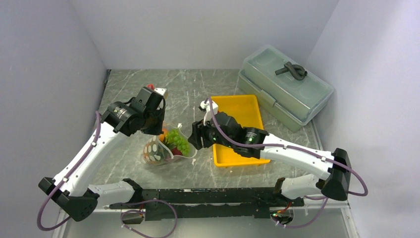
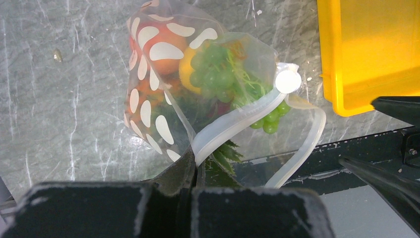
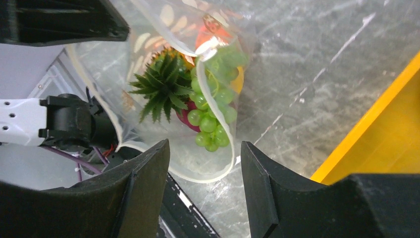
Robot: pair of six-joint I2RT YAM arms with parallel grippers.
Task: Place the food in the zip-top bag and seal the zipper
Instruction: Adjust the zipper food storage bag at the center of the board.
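Pinching the whitish zipper (image 2: 237,121) strip, the left gripper (image 2: 194,166) is clenched on the soft, dotted clear bag (image 2: 148,106). Knobbly green grapes (image 2: 218,74) bulge at its mouth, and the right gripper (image 3: 204,148) stands released.

pineapple (image 3: 163,87): the green crown shows; the body is partly hidden under the leaves.
red piece (image 3: 183,117): mostly covered by the grape bunch (image 3: 210,114); too little shows to name it.
lemon (image 2: 186,74): a yellow patch, partly behind the grape bunch.
yellow tray (image 1: 237,106): near part hidden under the right arm (image 1: 292,148) from above; cut off by the picture's edge in both wrist views.
left pincer (image 2: 194,161): tips hidden where the zipper (image 2: 237,121) runs in.
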